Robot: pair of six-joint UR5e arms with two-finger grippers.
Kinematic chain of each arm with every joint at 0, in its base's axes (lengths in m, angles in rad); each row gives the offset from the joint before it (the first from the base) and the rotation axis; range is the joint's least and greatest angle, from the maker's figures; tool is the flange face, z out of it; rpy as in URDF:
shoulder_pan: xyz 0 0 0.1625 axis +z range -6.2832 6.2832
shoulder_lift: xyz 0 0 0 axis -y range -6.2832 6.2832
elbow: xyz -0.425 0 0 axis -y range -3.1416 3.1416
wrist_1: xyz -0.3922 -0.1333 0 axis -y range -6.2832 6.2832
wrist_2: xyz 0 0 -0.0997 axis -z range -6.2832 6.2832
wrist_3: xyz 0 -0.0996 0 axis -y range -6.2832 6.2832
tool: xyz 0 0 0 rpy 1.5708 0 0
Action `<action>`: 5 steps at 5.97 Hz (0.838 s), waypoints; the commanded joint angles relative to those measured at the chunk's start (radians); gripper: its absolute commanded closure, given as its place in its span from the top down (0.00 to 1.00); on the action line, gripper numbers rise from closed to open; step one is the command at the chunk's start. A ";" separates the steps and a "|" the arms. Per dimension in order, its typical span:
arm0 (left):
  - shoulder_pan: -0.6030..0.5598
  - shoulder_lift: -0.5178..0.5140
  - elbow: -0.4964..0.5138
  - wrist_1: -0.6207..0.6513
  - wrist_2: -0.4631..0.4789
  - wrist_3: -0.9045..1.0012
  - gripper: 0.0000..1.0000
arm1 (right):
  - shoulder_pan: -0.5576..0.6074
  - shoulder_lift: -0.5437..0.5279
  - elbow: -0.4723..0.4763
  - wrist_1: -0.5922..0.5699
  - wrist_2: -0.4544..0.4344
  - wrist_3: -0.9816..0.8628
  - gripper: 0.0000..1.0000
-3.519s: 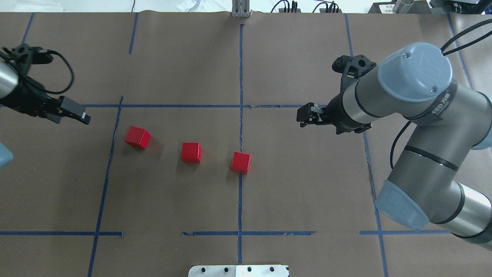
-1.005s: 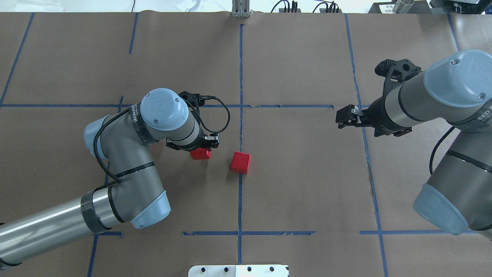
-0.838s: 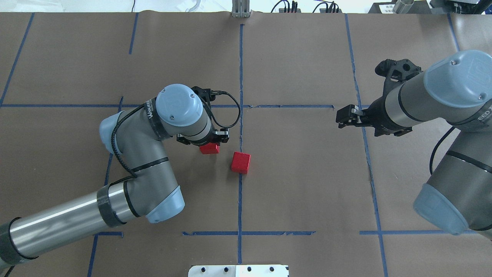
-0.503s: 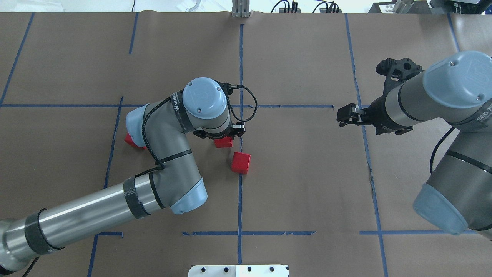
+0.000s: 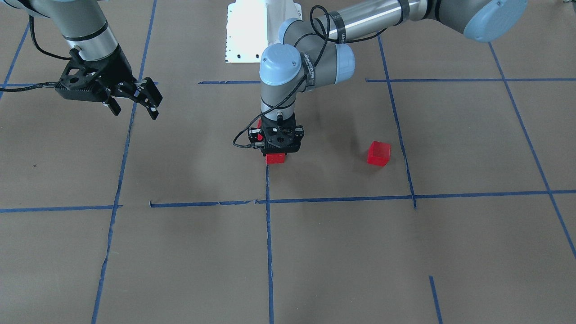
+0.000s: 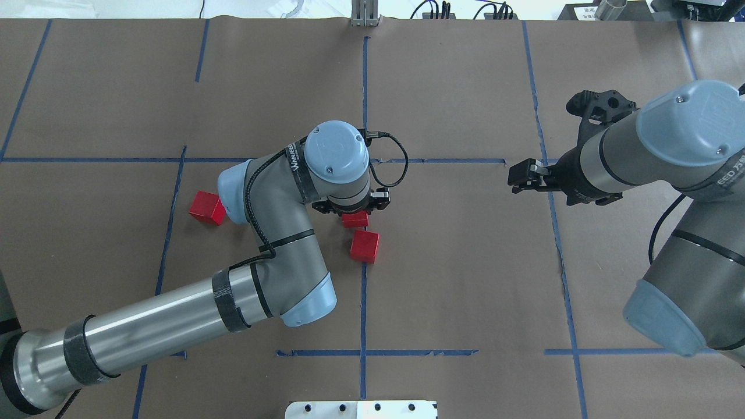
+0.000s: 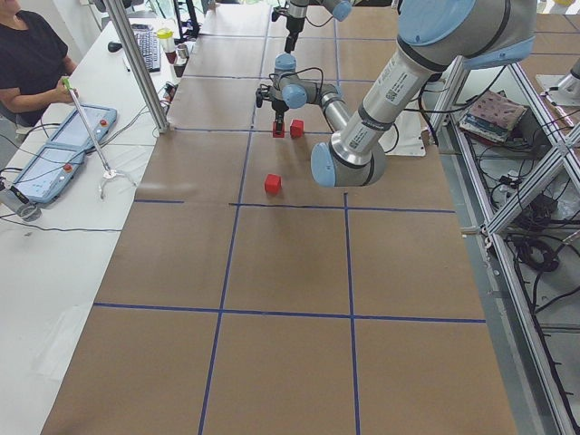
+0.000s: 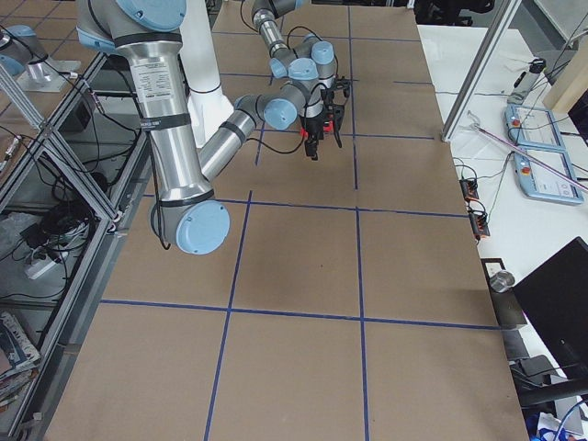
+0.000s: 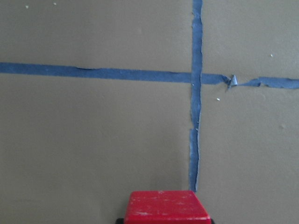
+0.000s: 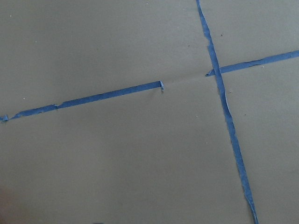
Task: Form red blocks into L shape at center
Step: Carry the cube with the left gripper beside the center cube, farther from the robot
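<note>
1. At the middle of the brown-papered table (image 6: 465, 279), the left gripper (image 6: 355, 214) points straight down with its fingers clamped on one red block (image 6: 355, 220).
2. From the front I see that red block (image 5: 275, 158) poking out under the black gripper body. Whether it rests on the paper or hangs just above it, I cannot tell.
3. The left wrist camera shows the block's scuffed top face at the bottom edge of its view, with a blue tape crossing (image 9: 196, 77) ahead of it.
4. A second red block (image 6: 365, 246) sits on the paper straddling the centre tape line (image 6: 363, 314), just beside the gripped one on the robot's side. From overhead a thin strip of paper shows between them.
5. The third red block (image 6: 207, 208) lies alone well off toward the robot's left, turned a little askew, near another tape line (image 6: 166, 250).
6. Over on the robot's right, the right gripper (image 5: 137, 114) hangs above the paper with its fingers spread and nothing between them, well apart from all three blocks.
</note>
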 commanded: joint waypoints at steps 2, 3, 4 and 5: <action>0.016 -0.019 0.012 0.000 0.000 -0.009 0.00 | -0.001 0.000 0.001 0.000 -0.009 0.000 1.00; 0.023 -0.022 0.013 -0.001 0.000 -0.009 0.00 | -0.001 0.000 0.001 0.000 -0.009 0.000 1.00; 0.027 -0.021 0.012 -0.001 0.000 -0.009 0.00 | -0.001 0.002 0.002 0.000 -0.009 0.000 1.00; 0.035 -0.018 0.012 -0.001 0.001 -0.009 0.00 | -0.001 0.000 0.001 0.000 -0.009 0.000 1.00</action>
